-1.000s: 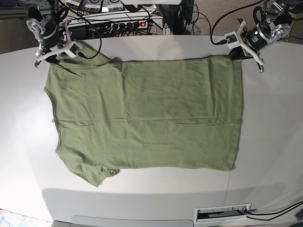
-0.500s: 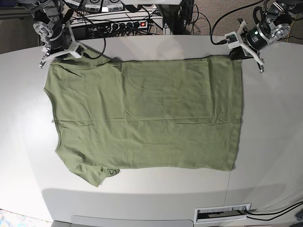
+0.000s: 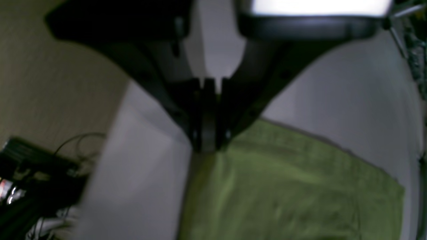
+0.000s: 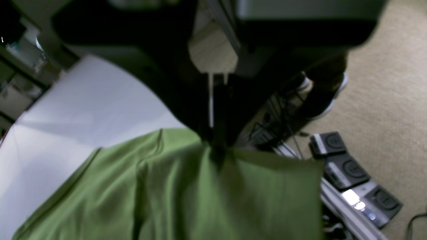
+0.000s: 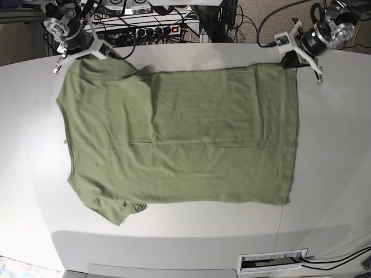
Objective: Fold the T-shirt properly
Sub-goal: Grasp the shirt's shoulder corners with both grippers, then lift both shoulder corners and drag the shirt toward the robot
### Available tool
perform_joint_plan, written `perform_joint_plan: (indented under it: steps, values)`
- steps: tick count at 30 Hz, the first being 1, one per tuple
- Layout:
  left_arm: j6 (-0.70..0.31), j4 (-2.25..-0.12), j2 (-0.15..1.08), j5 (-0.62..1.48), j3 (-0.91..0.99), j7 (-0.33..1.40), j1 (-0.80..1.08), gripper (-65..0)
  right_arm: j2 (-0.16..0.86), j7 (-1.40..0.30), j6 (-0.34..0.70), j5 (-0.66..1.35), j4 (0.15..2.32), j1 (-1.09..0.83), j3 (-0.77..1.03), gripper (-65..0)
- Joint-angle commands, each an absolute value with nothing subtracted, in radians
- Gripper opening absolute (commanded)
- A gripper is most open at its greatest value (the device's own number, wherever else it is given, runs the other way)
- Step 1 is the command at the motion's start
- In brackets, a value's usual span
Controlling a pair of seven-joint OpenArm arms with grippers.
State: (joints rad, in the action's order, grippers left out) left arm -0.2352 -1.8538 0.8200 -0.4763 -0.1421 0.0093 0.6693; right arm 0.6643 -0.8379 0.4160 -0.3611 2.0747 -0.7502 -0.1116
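The olive-green T-shirt (image 5: pixel 185 139) lies spread flat on the white table (image 5: pixel 333 145), sleeves toward the base view's left and hem toward its right. My left gripper (image 5: pixel 288 62) is shut on the far hem corner; the left wrist view shows its jaws closed on that corner (image 3: pixel 207 146) of the green cloth (image 3: pixel 287 186). My right gripper (image 5: pixel 79 59) is shut on the far shoulder and sleeve end; the right wrist view shows it pinching a raised fold (image 4: pixel 217 148) of the shirt (image 4: pixel 173 193).
A power strip and cables (image 5: pixel 156 29) sit just behind the table's far edge. Foot pedals (image 4: pixel 350 166) lie on the carpet beyond that edge. A labelled slot (image 5: pixel 272 260) is at the front edge.
Both grippers have moved toward the table's far edge, the left still holding its far corner of the shirt, the right now newly shut on the other. The shirt's far edge has been drawn back and slightly up with them.
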Motion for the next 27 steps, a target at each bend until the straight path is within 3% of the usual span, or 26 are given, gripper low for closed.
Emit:
perform_joint_plan:
  steps: [1,14,23,27]
  values:
    - [-0.257,-1.864,0.838,-0.490,-0.142,0.029,0.700,-65.0,0.679,-0.846,0.410,-0.368,2.110,-0.766,-0.104,-65.0]
    - [-0.078,-1.907,0.931,-0.665,-0.142,0.106,0.915,-65.0,0.682,-0.895,0.408,-0.494,2.170,-0.934,-0.093,-65.0]
    - [0.218,-1.916,0.950,-0.834,-0.142,0.166,0.942,-65.0,0.681,-0.841,0.406,-0.419,2.329,-1.014,0.099,-65.0]
    - [0.250,-1.918,0.950,-0.842,-0.142,0.165,0.882,-65.0,0.681,-0.825,0.406,-0.374,2.348,-1.008,0.151,-65.0]
